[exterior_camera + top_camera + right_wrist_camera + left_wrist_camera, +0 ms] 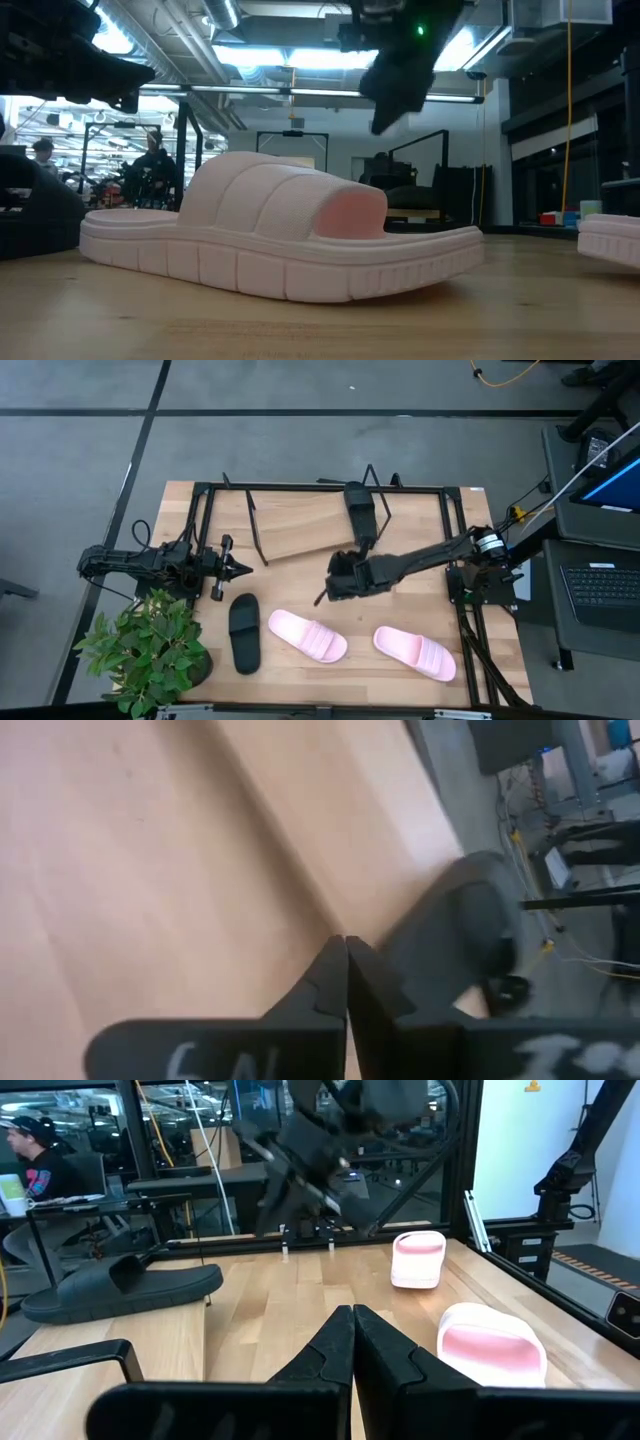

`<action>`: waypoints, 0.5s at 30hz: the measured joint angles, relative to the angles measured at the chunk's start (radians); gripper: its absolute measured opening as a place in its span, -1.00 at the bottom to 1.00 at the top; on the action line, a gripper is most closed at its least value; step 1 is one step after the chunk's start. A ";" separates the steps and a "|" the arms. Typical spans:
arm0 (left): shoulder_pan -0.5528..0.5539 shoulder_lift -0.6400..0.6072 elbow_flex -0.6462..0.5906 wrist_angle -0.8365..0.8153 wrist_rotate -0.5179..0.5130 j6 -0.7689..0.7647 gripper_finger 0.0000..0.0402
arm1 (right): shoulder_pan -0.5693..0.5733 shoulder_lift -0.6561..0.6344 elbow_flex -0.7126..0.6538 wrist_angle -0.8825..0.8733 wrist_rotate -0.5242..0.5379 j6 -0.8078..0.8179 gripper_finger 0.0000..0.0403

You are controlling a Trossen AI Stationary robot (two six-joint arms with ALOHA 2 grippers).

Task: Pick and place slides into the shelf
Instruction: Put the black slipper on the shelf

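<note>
One black slide (360, 510) lies at the right end of the shelf's slanted wood board (300, 525); the left wrist view shows this black slide (120, 1285) from the side. The other black slide (244, 632) and two pink slides (308, 636) (415, 652) lie flat on the table near its near edge. My right gripper (335, 585) hovers shut above the table, just in front of the shelf, and holds nothing; it shows as my right gripper (345, 960). My left gripper (235, 568) waits shut at the table's left, also seen as my left gripper (352, 1340).
A large black metal frame (455, 500) surrounds the shelf area. A potted plant (150, 645) stands at the near left corner. A laptop (600, 585) sits to the right, off the table. People (40, 1160) are in the room beyond. Bare wood lies between the shelf and the slides.
</note>
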 joint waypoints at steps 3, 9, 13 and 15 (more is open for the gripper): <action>0.000 0.000 0.000 0.000 0.001 -0.009 -1.00 | 0.026 0.000 -0.079 0.112 -0.001 0.021 -0.99; 0.000 0.000 0.000 0.000 0.003 -0.026 -1.00 | 0.053 0.000 -0.207 0.367 0.000 0.007 -0.99; 0.000 0.000 0.000 0.000 0.003 -0.026 -1.00 | 0.054 0.000 -0.299 0.593 0.001 -0.062 -0.99; 0.000 0.000 0.000 0.000 0.003 -0.025 -1.00 | 0.051 0.000 -0.345 0.711 0.001 -0.105 -0.99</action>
